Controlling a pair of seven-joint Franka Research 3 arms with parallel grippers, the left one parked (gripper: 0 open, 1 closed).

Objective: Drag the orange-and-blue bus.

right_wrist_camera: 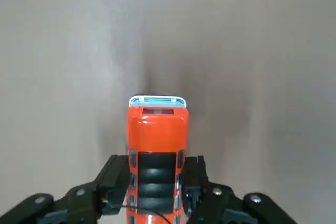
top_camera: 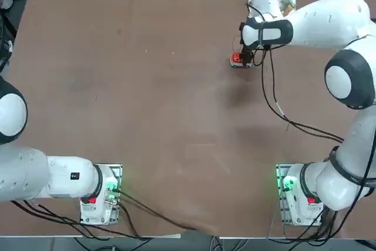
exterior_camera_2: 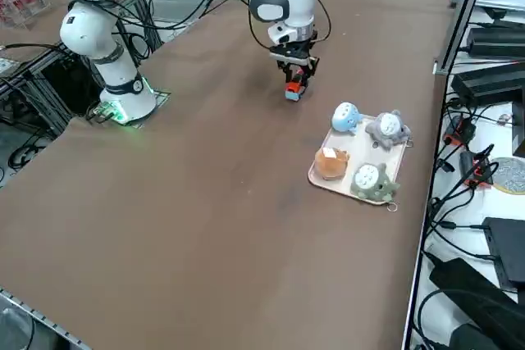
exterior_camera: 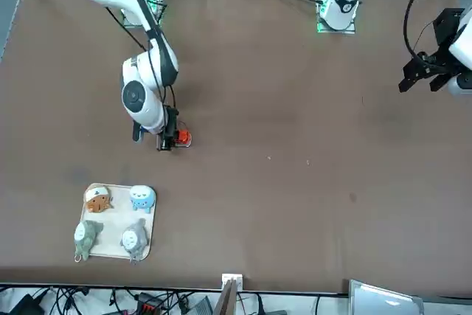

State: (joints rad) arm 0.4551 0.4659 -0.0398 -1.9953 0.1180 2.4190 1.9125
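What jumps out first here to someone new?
The right gripper, shut on the orange-and-blue bus, low on the brown table toward its far edge from the robot. Next, the tray with four small figurines in the far right corner, apart from the bus.

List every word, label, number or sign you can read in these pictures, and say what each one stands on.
No text can be read in any view.
The orange-and-blue bus, gripped at its sides by the right hand, shows only dark roof panels, no lettering.
A small dark label on the parked left arm is too small to read.
The tray and its figurines carry no writing.
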